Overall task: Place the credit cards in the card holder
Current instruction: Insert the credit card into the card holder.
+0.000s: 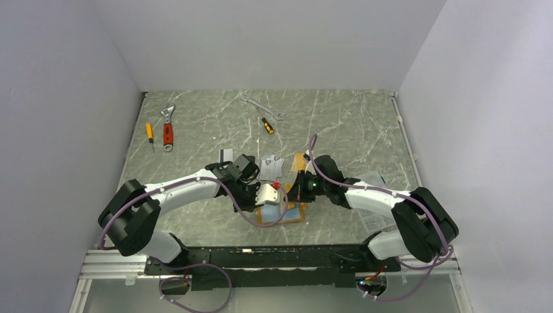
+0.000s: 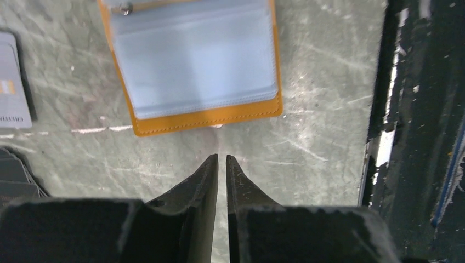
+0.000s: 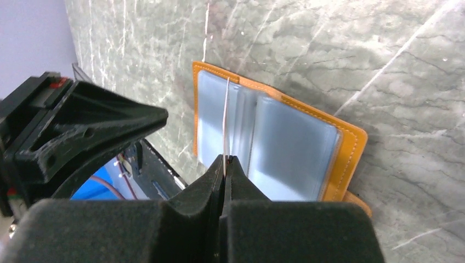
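**Right end effector pinching a card over the open holder**

The card holder [image 1: 293, 214] lies open and flat on the worktop, close to the near edge and about midway along it, with its clear pockets facing up. From the right wrist view, my right end effector [image 3: 225, 160] has its fingers pressed together on one credit card [image 3: 226, 118]. I see that card edge-on as a thin pale line over the holder's left-hand pocket page. I cannot tell whether its far edge touches the pockets.

My left end effector [image 2: 221, 159] hangs just to the left of the holder, pointing at its orange border. Its fingers are nearly together with a narrow slit between them, and nothing is in the slit.

Loose silver-grey cards [image 1: 272, 166] lie just beyond the holder toward the middle of the worktop. An orange-tan card [image 1: 300, 160] is beside them, and another grey card [image 1: 226, 155] lies further left.

A red-handled wrench [image 1: 168, 128] and a yellow screwdriver [image 1: 149, 134] lie by the far-left corner. A spanner [image 1: 262, 106] lies by the far edge.
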You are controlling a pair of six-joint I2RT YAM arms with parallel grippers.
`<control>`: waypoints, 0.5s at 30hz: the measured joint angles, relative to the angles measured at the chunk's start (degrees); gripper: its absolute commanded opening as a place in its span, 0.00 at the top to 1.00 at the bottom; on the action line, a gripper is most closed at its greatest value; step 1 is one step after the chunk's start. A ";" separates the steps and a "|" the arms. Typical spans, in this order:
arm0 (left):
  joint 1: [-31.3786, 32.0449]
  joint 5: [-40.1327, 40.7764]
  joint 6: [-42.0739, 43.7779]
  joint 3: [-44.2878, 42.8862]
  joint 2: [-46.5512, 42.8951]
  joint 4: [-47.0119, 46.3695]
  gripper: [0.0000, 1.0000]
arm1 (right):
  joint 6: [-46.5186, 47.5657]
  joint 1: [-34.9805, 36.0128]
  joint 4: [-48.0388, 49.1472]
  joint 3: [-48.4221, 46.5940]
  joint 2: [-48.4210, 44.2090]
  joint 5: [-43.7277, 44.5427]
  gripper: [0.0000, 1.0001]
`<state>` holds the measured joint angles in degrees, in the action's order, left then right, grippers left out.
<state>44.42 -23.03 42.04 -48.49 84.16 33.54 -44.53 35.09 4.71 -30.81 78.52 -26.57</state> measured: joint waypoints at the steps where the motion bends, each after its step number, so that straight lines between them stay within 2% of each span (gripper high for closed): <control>1: 0.44 -0.55 -0.11 -0.20 -0.31 -0.09 0.83 | -0.42 0.13 1.27 0.57 0.02 0.83 1.00; 8: 5.16 -1.27 0.44 0.96 0.66 -2.45 0.85 | -3.67 0.96 9.22 4.63 1.64 5.11 1.00; 15: 6.95 1.18 0.83 1.49 1.92 -4.35 0.87 | -6.78 2.10 16.63 9.40 2.05 7.98 1.00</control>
<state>51.37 -21.85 42.87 -47.00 86.08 29.19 -51.31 37.19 21.34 -21.41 80.58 -18.59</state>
